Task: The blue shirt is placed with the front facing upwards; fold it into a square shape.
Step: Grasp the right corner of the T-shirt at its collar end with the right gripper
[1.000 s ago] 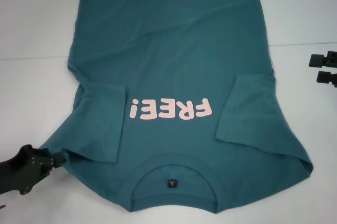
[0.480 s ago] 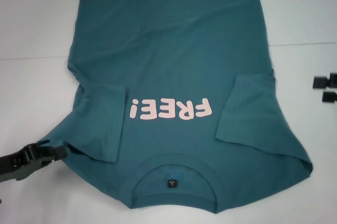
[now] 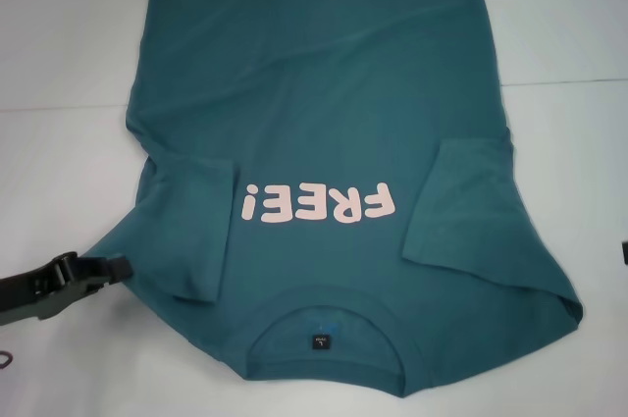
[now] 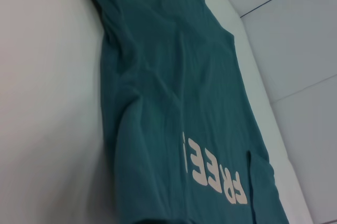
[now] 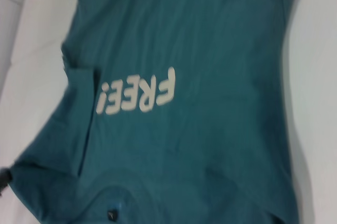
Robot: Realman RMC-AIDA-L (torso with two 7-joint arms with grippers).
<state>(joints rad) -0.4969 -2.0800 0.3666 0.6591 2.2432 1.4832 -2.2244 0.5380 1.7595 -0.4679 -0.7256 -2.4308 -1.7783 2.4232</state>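
Blue shirt (image 3: 334,113) lies front-up on white worktop (image 3: 59,54), both sleeves folded inward | left gripper (image 3: 110,270) fingers pinched on the shirt's shoulder edge | right gripper barely visible, finger state cannot be told

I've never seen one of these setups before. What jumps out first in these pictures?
A big blue shirt fills nearly the whole white table, front up, both short sleeves folded in over the chest. Its pale pink "FREE!" print reads upside down from the head view, with the collar at the near edge. At the shirt's near left corner, the dark left gripper sits right at the cloth's edge; the right gripper is barely in view at the far right.
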